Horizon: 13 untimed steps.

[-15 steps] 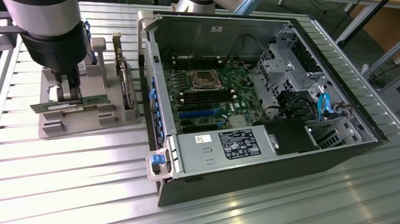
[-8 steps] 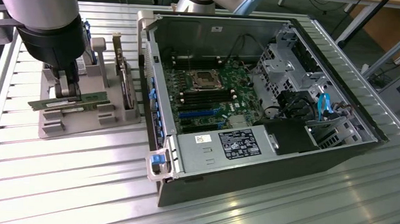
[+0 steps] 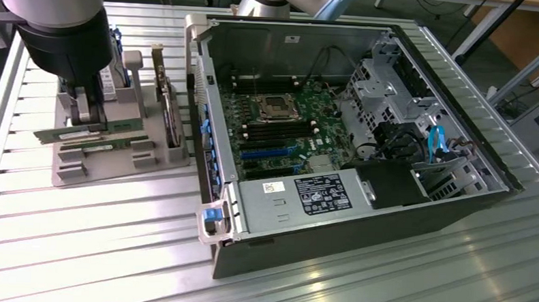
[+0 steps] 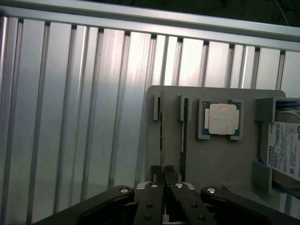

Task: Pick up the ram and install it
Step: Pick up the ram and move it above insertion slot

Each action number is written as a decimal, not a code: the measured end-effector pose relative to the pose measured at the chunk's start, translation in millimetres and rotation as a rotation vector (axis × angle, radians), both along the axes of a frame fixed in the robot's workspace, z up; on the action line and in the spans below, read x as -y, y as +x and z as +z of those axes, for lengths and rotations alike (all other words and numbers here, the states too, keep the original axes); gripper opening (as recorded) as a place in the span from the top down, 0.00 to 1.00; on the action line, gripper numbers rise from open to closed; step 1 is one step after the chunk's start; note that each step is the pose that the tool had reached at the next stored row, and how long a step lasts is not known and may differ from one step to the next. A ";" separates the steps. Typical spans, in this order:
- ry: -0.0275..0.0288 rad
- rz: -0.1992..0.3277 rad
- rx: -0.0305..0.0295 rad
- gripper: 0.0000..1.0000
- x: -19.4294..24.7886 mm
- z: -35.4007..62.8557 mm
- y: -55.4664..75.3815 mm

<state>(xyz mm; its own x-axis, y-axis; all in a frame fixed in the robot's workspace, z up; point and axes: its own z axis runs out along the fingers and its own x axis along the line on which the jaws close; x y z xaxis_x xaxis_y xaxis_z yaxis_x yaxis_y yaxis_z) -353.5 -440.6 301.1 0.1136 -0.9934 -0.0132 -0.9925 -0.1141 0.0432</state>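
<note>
While hand [image 4: 163, 172] pinches ram [image 4: 162, 126], second stick [image 4: 184, 133] just beside, processor [image 4: 222, 119] beyond.

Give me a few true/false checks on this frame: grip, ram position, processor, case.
1. The end effector is shut on the ram. True.
2. The ram is already installed. False: it is held above the gray holder, outside the computer case.
3. A square processor chip lies in the same holder. True.
4. The case is closed up. False: its side is open and the motherboard shows.
</note>
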 end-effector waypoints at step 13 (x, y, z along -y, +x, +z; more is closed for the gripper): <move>-0.0001 0.000 0.0000 0.88 0.0 21.4 0.0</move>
